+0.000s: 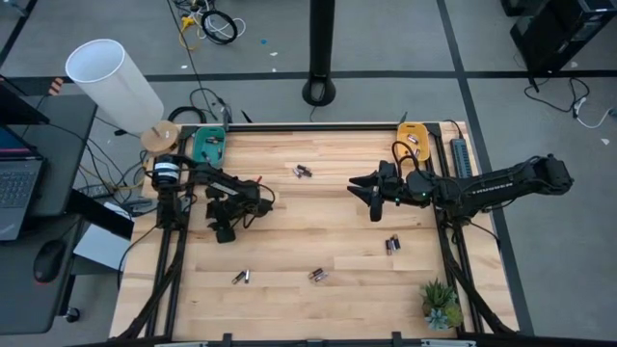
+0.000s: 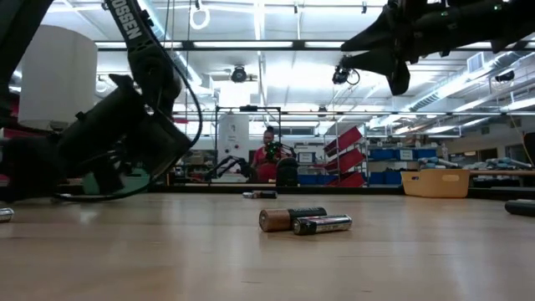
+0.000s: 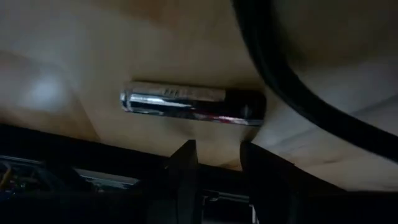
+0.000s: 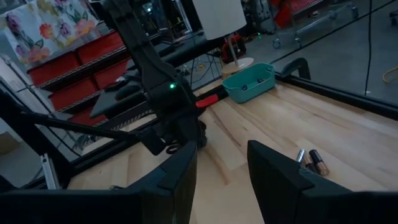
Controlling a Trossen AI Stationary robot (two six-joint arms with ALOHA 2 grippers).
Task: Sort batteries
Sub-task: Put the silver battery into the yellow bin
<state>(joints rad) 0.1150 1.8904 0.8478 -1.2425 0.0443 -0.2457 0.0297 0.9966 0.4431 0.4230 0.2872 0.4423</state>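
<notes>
Silvery and dark, one battery (image 3: 193, 104) lies on the table (image 1: 289, 231) just ahead of the left gripper (image 3: 214, 163), crosswise to its fingers (image 3: 181, 168), outside the narrow gap between the jaws and not gripped. That gripper sits low at the table's left side, near the teal tray (image 1: 208, 146). The right gripper (image 1: 373, 200) hangs above the table right of centre, jaws parted and holding nothing. More batteries lie in groups: a group of three near the far edge, one group (image 1: 392, 244) below the right gripper, two pairs (image 1: 240, 278) toward the near edge. An orange tray (image 1: 414, 138) sits at the far right corner.
</notes>
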